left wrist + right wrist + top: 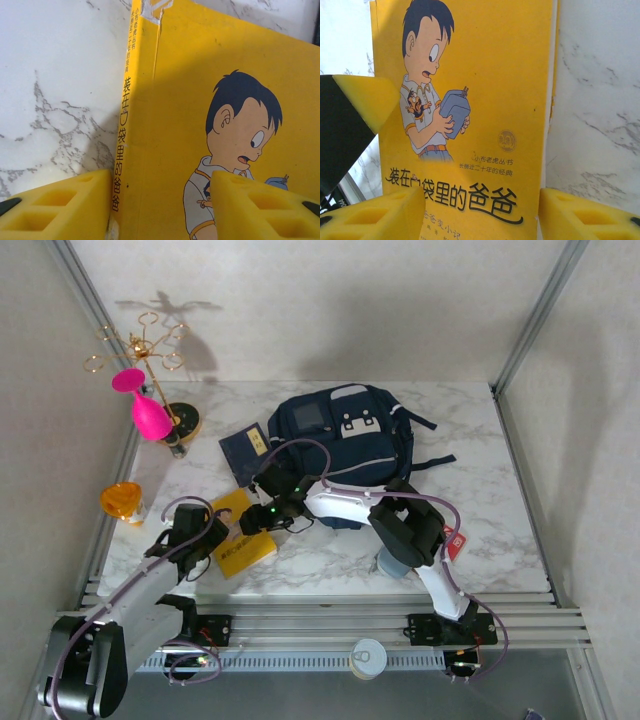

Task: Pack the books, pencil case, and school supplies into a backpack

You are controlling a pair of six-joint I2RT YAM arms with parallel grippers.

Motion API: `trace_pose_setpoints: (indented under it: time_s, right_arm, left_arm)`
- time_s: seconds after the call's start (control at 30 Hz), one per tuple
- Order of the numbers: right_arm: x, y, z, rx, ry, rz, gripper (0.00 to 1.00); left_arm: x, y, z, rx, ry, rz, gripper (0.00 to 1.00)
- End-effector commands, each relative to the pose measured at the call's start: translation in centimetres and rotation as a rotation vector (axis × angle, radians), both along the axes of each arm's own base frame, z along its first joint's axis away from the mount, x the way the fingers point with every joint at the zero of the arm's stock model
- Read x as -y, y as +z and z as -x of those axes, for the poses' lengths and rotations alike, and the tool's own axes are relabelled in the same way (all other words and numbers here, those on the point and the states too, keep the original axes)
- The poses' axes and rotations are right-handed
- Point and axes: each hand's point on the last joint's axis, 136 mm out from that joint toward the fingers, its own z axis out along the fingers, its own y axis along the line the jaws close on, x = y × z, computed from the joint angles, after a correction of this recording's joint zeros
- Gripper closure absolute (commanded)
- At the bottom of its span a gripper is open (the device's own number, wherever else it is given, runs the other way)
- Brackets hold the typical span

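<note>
**Both claws over the yellow book, neither closed on it**

The yellow book [240, 537] lies on the marble tabletop [480, 490] at front left, a little in front of the backpack [345, 440]. The left claw [160, 210] stands roughly half open. One of its fingers is over bare marble beside the spine and the other is over the cover. The right claw [480, 215] is also partly open and straddles the edge opposite the spine. Nothing is clamped, and contact with the cover cannot be determined. The navy book [247, 452] lies flat just beside the backpack's left side. The pencil case [392, 565], partly hidden, and the red pack [456, 543] lie at front right by the right arm.
</note>
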Motion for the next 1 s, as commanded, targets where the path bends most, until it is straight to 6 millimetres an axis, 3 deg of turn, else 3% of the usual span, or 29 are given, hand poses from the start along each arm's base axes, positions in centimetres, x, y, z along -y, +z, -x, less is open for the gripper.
trace_pose_setpoints:
  time_s: [0.0,0.13,0.23,0.43,0.53,0.8,0.97]
  right_arm:
    - [-1.1,4.1,1.2,0.004,0.059,-0.108,0.39]
    - [-1.2,4.1,1.9,-0.04,0.071,-0.123,0.46]
    - [-0.9,4.3,1.6,-0.054,0.043,-0.121,0.56]
    - [-0.8,4.7,1.2,-0.061,0.02,-0.134,0.67]
    - [-0.3,4.4,0.4,-0.045,-0.026,-0.113,0.79]
    - [-0.3,5.8,0.0,-0.034,-0.023,-0.163,1.0]
    - [-1.0,8.9,0.1,-0.025,-0.007,-0.248,1.0]
  left_arm:
    - [-0.1,-1.0,0.9,-0.037,-0.012,-0.023,0.48]
    - [-0.2,-1.1,1.0,-0.04,-0.007,-0.03,0.49]
    - [-0.1,-0.9,0.8,-0.03,-0.008,-0.029,0.49]
    - [0.1,-1.2,0.9,-0.037,-0.012,-0.028,0.5]
    - [0.1,-1.1,0.8,-0.034,-0.012,-0.03,0.5]
    - [0.5,-0.5,0.4,-0.018,-0.017,-0.012,0.49]
    - [0.8,1.0,-0.4,0.027,-0.015,-0.002,0.46]
